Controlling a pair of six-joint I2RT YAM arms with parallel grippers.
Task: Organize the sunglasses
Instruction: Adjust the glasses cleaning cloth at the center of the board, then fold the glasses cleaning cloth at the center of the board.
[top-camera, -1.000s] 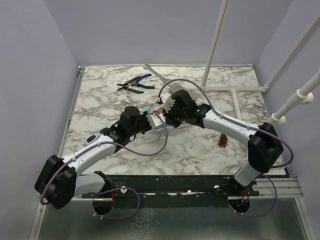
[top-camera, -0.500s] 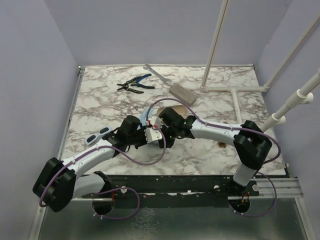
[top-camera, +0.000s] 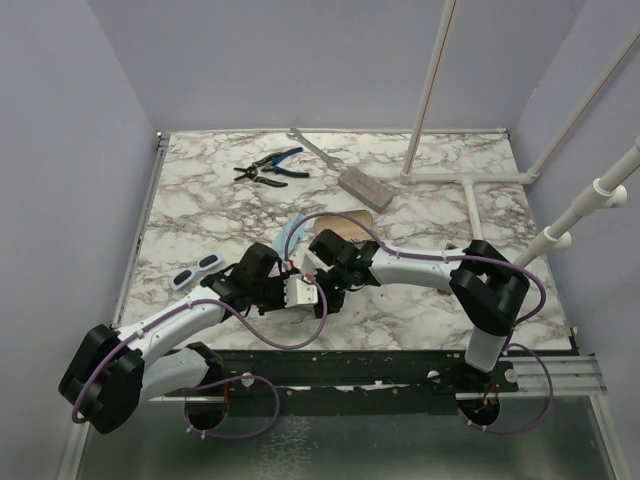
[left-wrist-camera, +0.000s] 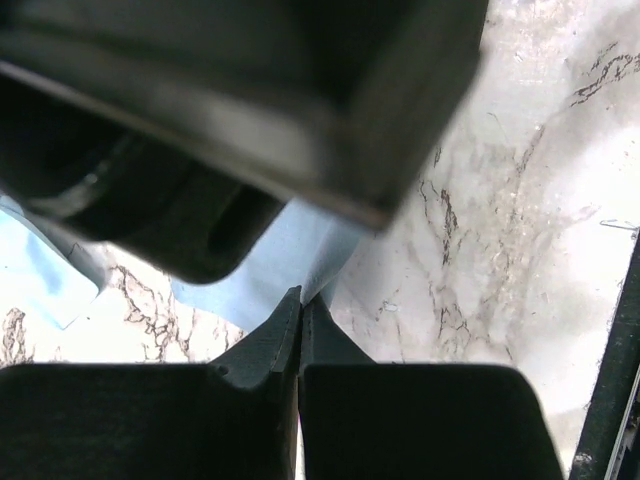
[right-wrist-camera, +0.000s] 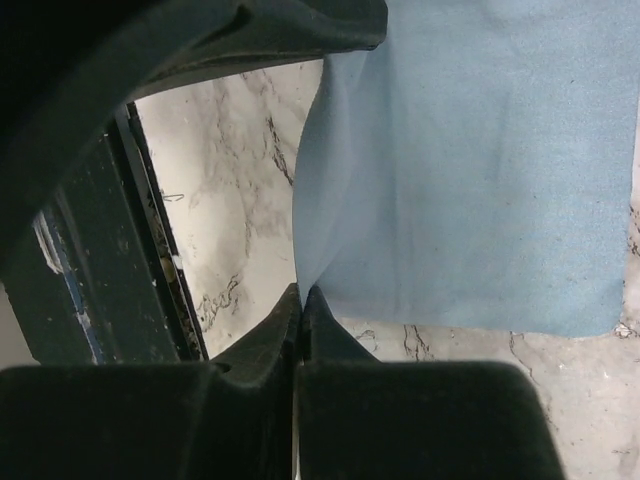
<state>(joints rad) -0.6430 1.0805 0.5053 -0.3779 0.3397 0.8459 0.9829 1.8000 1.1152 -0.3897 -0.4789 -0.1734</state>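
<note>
Both arms have pulled back toward six o'clock, bringing the cloth (right-wrist-camera: 470, 150) with them. The left gripper (left-wrist-camera: 300, 300) and right gripper (right-wrist-camera: 300, 292) are each pinched tight on its edge. We judge this a cloth-handling step; next, lay it flat and let go. The sunglasses, white-framed at nine o'clock, show in the top view now.

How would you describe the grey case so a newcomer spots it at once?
On the marble table, look to the far half, right of the blue-handled pliers and just nearer than the silver wrench. The grey case lies there at a slant: a plain oblong block, unlike the thin metal tools beside it.
</note>
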